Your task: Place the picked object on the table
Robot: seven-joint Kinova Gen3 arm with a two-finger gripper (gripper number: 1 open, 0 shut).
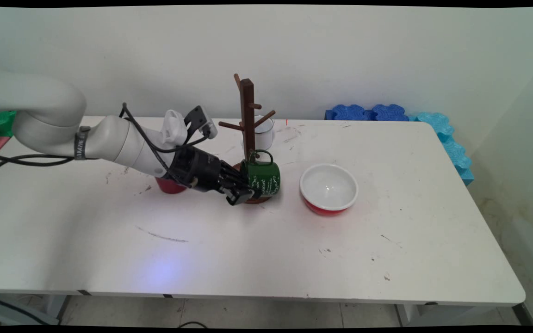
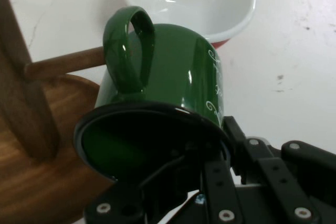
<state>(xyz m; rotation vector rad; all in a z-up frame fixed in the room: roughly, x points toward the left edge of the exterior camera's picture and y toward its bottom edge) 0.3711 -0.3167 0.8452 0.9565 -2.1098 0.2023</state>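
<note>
Reaching in low from the left, slanting down over the white table (image 1: pixel 257 249), black gripper (image 1: pixel 241 192) pinching the rim of the green mug (image 1: pixel 263 178), one finger inside the mouth and the other outside the wall, jaws narrowed to the wall's thickness. Lying tipped on its side, mouth toward the hand, handle (image 2: pixel 128 51) pointing up and sitting just beside a lower peg (image 2: pixel 65 64) of the wooden mug tree (image 1: pixel 247 118); whether the peg is passing through the loop cannot be told. Resting over the tree's round wooden base (image 2: pixel 37 182), close against the upright post. Sitting just right of the mug, a bowl (image 1: pixel 329 188), red outside and white inside, holding nothing. Showing partly behind the gripper's wrist, something red (image 1: pixel 169 186) on the table, too hidden to name. Standing behind the tree, a white enamel mug (image 1: pixel 265 132) with a dark rim. Stretching scuffed and marked back to a plain pale wall (image 1: pixel 340 55), with blue foam pieces (image 1: pixel 368 112) lying along the far right edge and turquoise ones (image 1: pixel 451 148) running down the right side.
</note>
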